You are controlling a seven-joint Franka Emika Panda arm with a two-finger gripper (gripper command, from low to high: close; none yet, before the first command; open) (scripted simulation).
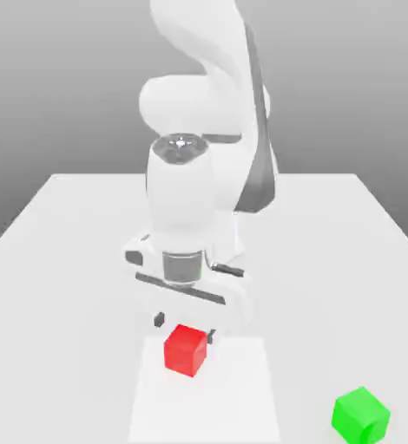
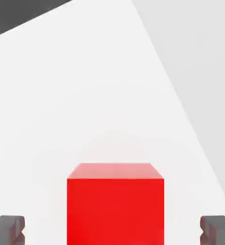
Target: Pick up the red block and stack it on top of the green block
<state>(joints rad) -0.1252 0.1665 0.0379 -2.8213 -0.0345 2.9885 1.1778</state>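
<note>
The red block (image 1: 187,349) is seen resting flat on the white table (image 1: 60,260), on a paler rectangular patch (image 1: 242,399) of the surface, toward the front-centre of the exterior view. It is a cube, so no long axis can be made out; all edges look equal. It is set slightly turned w.r.t. the table edges: in the exterior view one vertical corner is presented toward the camera, w/ two side faces and the top face visible. In the hand view the block (image 2: 115,206) is met nearly square-on, one face flat to the camera and the top face seen as a thin strip above it.

The gripper (image 1: 185,326) is held low, directly over and behind the block, pointed down at the table. Its fingers are spread wide apart & nothing is grasped: in the hand view one dark fingertip (image 2: 8,228) is seen well clear of one side of the block, the other fingertip (image 2: 219,229) well clear of the opposite side, w/ white table visible in both gaps. The block is thus straddled but not touched.

The green block (image 1: 361,415), also a cube, is seen on the table near the exterior view's lower right, well apart from the red block, corner toward the camera.
</note>
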